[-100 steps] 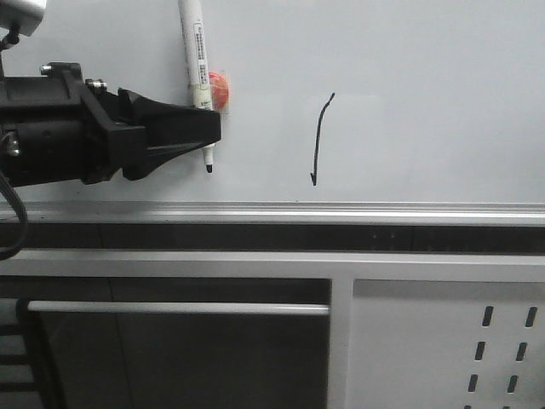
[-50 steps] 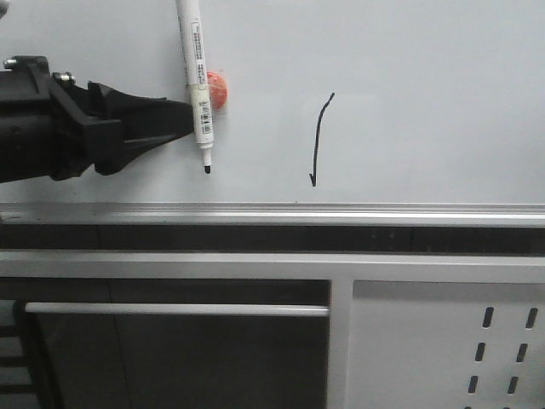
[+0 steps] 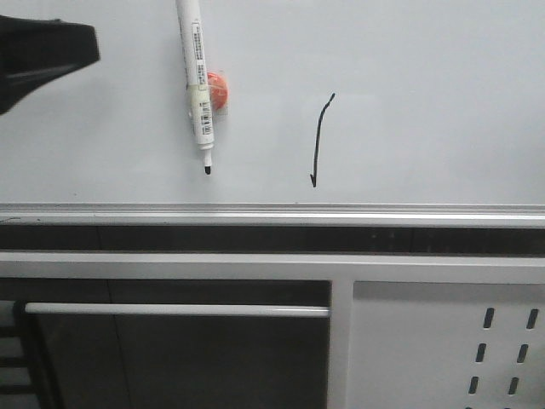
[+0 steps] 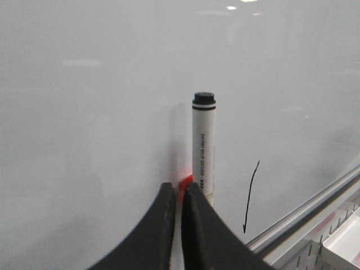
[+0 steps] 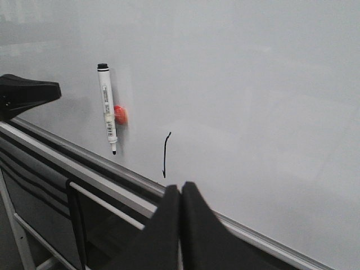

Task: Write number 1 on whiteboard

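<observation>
Half a second before, we saw the left tool [image 3: 51, 55] closed against the white marker pen [image 3: 197, 85] at mid-left of the front view; by this moment it had pulled back to the upper left corner, well apart from the pen. The pen had stayed where it was, hanging nearly upright on the whiteboard [image 3: 426, 102] with its black tip down, the small red-orange holder [image 3: 219, 90] just beside its barrel. The stroke had not changed between the frames.

In the left wrist view the left tool's fingers [image 4: 163, 225] stood slightly apart with nothing between them, pointing at the pen. In the right wrist view the right tool [image 5: 180, 216] had its fingers closed on nothing, held off the board.

The number 1 [image 3: 318, 141] stood to the right of the pen, in the lower middle of the board, just above the silver rail [image 3: 383, 210]. It was a thin black line, gently bowed, leaning right at its top, with a tiny hook at its lower end. Under the rail sat a grey perforated panel [image 3: 502, 349] at lower right.
</observation>
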Robot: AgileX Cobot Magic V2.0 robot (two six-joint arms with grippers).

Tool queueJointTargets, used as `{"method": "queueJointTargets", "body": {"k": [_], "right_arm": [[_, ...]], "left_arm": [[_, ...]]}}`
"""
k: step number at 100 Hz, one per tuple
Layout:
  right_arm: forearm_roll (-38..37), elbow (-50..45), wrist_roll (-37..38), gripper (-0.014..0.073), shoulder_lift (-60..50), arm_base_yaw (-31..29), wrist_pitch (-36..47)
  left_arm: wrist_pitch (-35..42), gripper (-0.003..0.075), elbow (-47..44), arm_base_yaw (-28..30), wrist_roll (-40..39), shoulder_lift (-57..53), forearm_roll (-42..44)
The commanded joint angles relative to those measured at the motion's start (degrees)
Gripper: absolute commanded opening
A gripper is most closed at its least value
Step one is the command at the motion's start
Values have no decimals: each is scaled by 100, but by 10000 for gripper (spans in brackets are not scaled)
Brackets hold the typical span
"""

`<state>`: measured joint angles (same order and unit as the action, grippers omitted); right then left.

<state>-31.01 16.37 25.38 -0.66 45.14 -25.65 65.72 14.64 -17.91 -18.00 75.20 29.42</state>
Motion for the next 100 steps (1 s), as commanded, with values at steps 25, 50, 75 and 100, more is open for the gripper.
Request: {"method": "queueJointTargets", "body": {"k": [25, 50, 75, 100], "right_arm": [[-117, 127, -3, -71, -18, -45, 427], [-117, 127, -3, -71, -12, -45, 439], [-117, 127, -3, -71, -12, -45, 439], [-117, 127, -3, -71, -12, -45, 439]], "left_arm": [[-355, -18, -703, 29, 36, -1510, -136], [-2420, -18, -901, -527, 36, -3407, -552], [-5480, -18, -901, -363, 36, -5376, -859], [-6382, -18, -901, 474, 36, -6788, -1545]]}}
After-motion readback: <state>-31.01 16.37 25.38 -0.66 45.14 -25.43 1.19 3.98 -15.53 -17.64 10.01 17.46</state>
